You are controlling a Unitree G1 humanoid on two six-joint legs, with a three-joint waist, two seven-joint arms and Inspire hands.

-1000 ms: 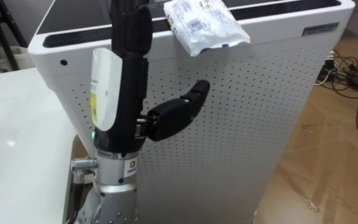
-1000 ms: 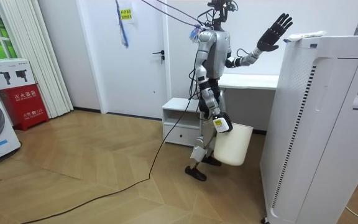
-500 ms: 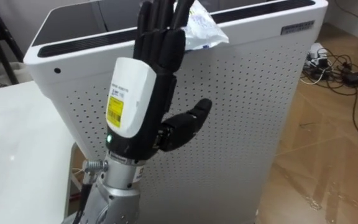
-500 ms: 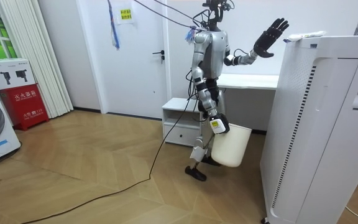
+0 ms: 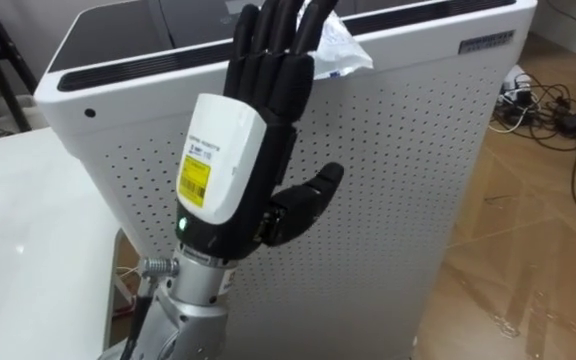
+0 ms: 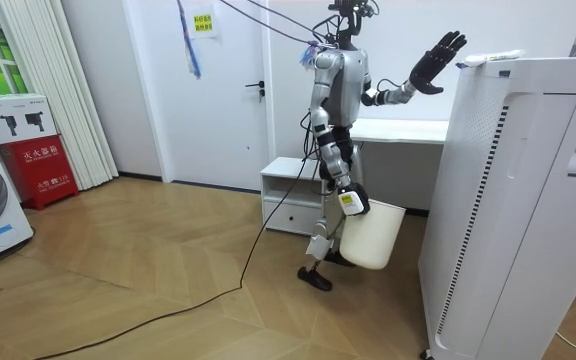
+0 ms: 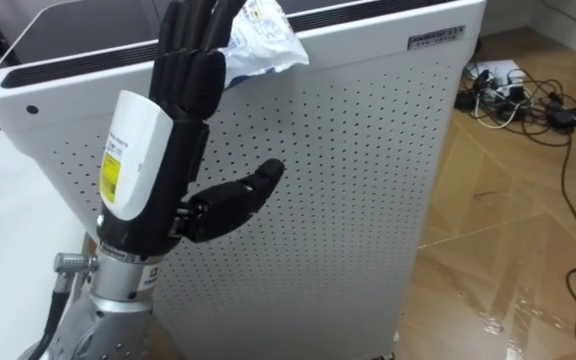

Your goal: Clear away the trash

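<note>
Holding black left hand [image 5: 256,120] up, fingers straight and unclenched, before crumpled white plastic wrapper [image 5: 346,52] lying on top front edge of tall white perforated cabinet [image 5: 398,170]; right hand [image 6: 352,201] low at cream plastic bucket [image 6: 373,238]

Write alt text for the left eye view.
The left robot hand, open with straight fingers, is raised in front of a crumpled white packet lying on top of a white perforated appliance. To its right, cables lie on the wooden floor.
</note>
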